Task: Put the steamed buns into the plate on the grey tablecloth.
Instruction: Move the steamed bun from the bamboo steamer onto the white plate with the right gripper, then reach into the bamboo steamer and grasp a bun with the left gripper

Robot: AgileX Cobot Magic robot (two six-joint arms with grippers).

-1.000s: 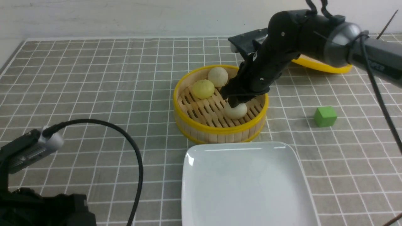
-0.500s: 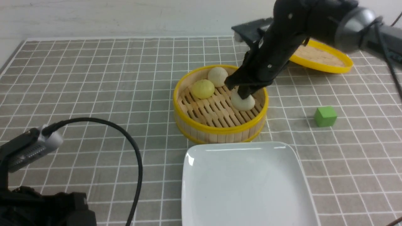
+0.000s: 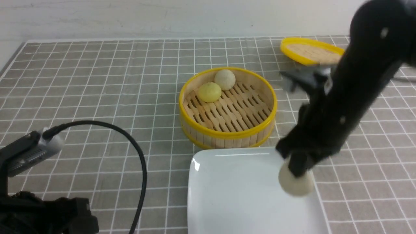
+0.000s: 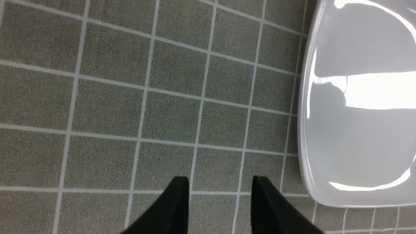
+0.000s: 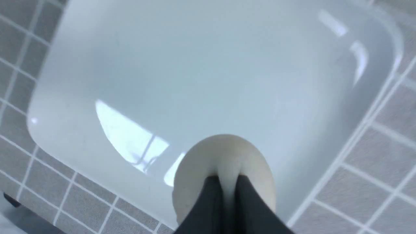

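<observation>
A pale steamed bun [image 3: 295, 184] [image 5: 224, 152] is pinched in my right gripper [image 3: 297, 169] [image 5: 226, 179], which is shut on it over the right rim of the white plate [image 3: 234, 195] [image 5: 195, 65]. Two more steamed buns, one yellow [image 3: 209, 92] and one pale [image 3: 225, 79], lie in the bamboo steamer basket [image 3: 227, 135]. The plate stands on the grey tablecloth [image 3: 97, 81] just in front of the basket. My left gripper [image 4: 221, 182] is open over bare cloth beside the plate's edge [image 4: 305, 130], with nothing between its fingers.
The yellow-rimmed lid [image 3: 312, 52] lies at the back right, behind my right arm. A black cable [image 3: 139, 156] loops over the cloth to the left of the plate, above my left arm [image 3: 29, 152]. A pale wall closes off the back.
My right gripper shut on the pale bun in the basket, lifted it out and carried it forward and right to the plate's right edge. The left arm stayed still.
</observation>
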